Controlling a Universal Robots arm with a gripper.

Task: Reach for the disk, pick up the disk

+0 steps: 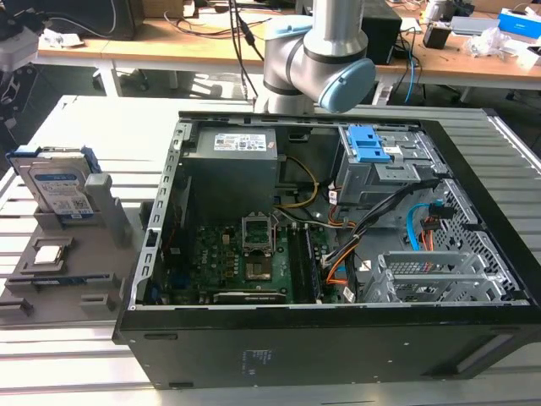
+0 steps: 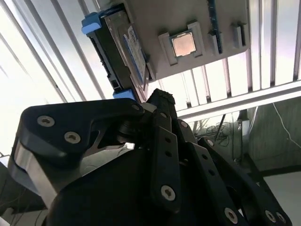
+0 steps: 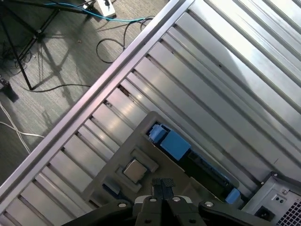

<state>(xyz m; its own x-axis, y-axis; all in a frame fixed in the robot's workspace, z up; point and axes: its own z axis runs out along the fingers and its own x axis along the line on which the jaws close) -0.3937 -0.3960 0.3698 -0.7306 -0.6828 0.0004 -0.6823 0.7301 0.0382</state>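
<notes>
Disk (image 1: 57, 182): stands upright in slot of grey holder (image 1: 101, 254), exterior view's left, on worktop (image 1: 59, 364). Tool (image 3: 163, 186): fingers together, empty, apart from disk. Risk, prob.: approach w/ fingers closed or off-centre knocks disk's top edge, tilting or jamming it in the slot.

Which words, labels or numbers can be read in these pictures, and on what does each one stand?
None can be quoted.
White and blue label on the disk: print too small to read.
White label on the power supply: print too small to read.
</notes>
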